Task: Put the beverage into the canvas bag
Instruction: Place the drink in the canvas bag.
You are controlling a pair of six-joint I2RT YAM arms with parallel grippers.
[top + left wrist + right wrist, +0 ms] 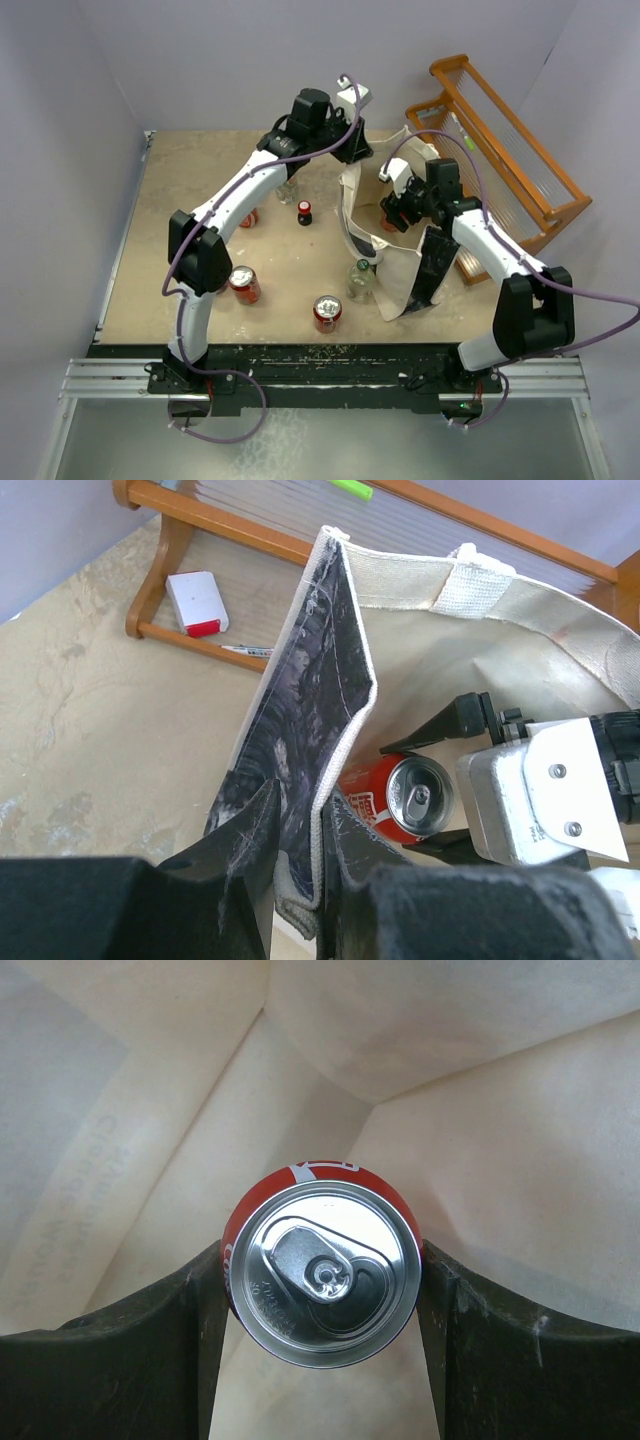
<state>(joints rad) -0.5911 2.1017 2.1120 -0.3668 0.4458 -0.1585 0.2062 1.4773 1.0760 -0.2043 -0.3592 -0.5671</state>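
The cream canvas bag [395, 262] stands open at the table's right middle, its black end panel facing near. My left gripper [347, 148] is shut on the bag's far rim; the left wrist view shows its jaws [300, 815] pinching the navy-printed wall [310, 680]. My right gripper [397, 214] reaches down inside the bag's mouth and is shut on a red beverage can [322, 1272], fingers touching both sides of it. The can [408, 800] hangs upright over the cream lining [480, 1140], inside the bag.
An orange wooden rack [510, 150] stands behind and right of the bag. Two red cans [244, 284] [327, 312], a glass jar [360, 282], a small red-capped bottle [304, 213] and other drinks stand on the table to the left of the bag.
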